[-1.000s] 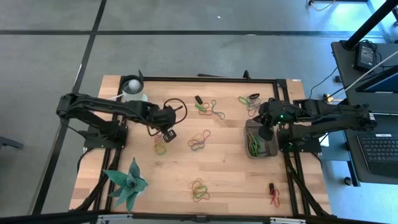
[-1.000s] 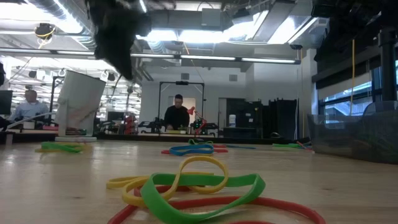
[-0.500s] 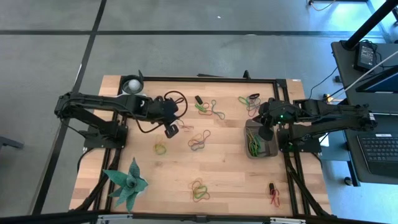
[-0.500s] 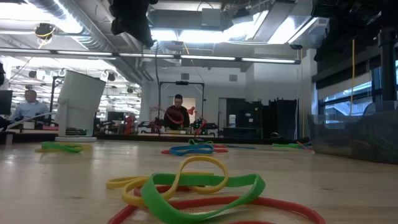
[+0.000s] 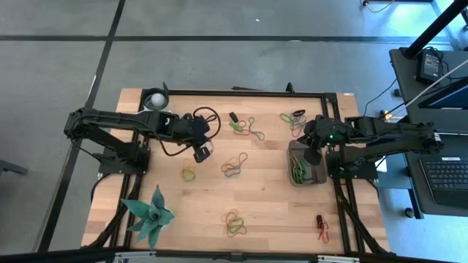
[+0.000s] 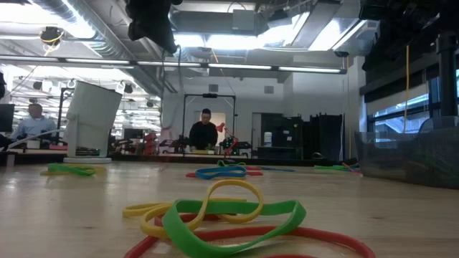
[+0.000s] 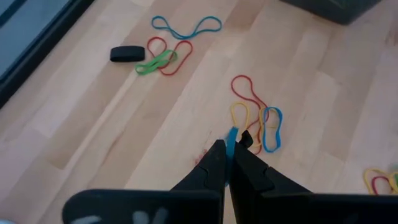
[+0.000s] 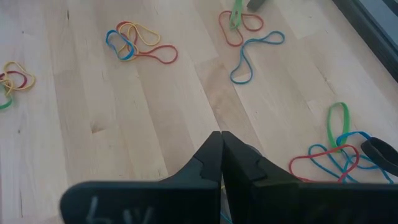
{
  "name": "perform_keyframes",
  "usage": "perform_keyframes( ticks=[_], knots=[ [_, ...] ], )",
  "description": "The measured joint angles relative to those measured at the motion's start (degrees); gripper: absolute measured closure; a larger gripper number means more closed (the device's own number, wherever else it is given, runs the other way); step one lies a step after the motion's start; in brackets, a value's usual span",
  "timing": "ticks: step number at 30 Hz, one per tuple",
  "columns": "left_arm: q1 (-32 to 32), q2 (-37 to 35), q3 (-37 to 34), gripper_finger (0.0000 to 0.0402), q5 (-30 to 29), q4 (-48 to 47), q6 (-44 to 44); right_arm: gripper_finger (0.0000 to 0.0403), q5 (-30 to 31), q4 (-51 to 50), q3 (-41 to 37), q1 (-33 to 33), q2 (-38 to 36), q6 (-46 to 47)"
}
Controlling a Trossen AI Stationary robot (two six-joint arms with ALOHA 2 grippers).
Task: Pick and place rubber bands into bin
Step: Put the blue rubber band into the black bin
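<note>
Two end effectors, left point(image 5: 202, 153) pinching a blue rubber band point(image 7: 231, 138) mid-table, right point(image 5: 313, 155) closed over bin point(image 5: 318, 177).

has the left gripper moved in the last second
Yes. In the high view the left gripper, shut on a blue rubber band, has shifted from beside the yellow band toward the table's far edge, nearer the white cup.

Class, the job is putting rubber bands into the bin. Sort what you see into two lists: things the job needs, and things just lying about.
Belongs to the job:
rubber bands
bin
left tool, shut on a blue band

Just lying about:
white cup
green plant ornament
black oblong piece
</note>
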Motion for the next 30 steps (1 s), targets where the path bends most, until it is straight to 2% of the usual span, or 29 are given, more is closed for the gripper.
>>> perform_keyframes(
  ticks=[10,17,24,30],
  knots=[
    [-0.02,-2.77,0.98,0.0398,0.18,-0.04,0.53,0.0393,-0.04,0.65,-0.04,0.0,0.16,2.74],
    [0.0,-5.07,5.92,0.0398,-0.76,0.05,9.37,0.0393,-0.12,13.07,-3.97,0.0,1.77,6.54],
    [0.6,-7.09,7.91,0.0398,-0.79,-0.17,17.39,0.0393,-0.56,21.96,-5.92,0.02,6.91,12.24],
    [1.03,-8.8,7.94,0.0398,-0.99,-8.79,18.55,0.0393,-0.7,27.43,-5.95,0.02,11.73,15.3]
  ],
)
